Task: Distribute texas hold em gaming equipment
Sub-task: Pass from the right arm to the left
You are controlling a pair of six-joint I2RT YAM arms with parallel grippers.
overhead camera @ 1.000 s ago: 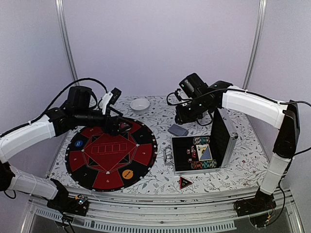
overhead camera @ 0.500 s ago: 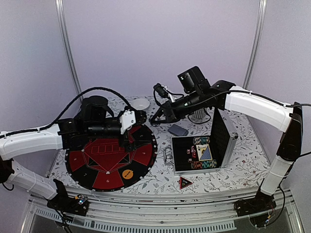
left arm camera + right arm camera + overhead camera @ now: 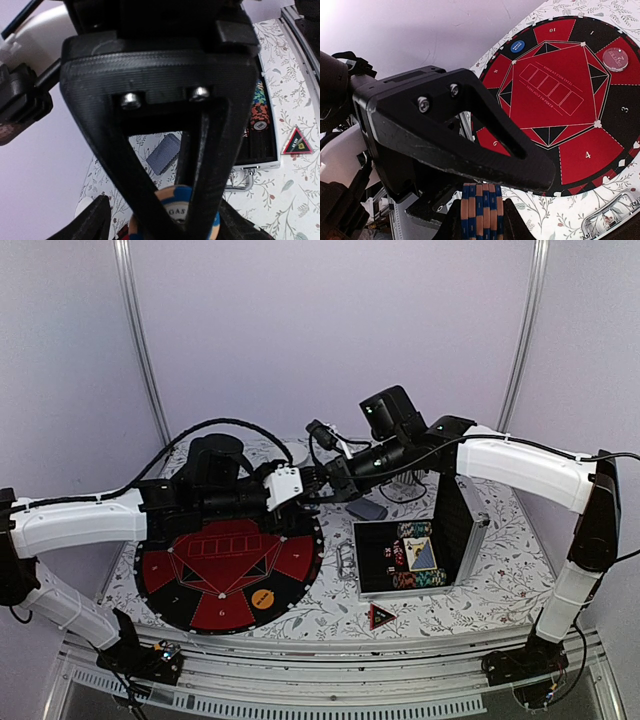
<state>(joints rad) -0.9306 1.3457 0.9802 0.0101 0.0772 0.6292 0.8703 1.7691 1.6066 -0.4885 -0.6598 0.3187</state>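
Chips in right end effector, left end effector open

Mat numbers 10, 4, 3; chip "GAS".

The gripper fingers are matt black plastic with fine ridged layers and bright metal screws. The poker chips look smooth; the case frame is shiny metal, the arm shells glossy white plastic.
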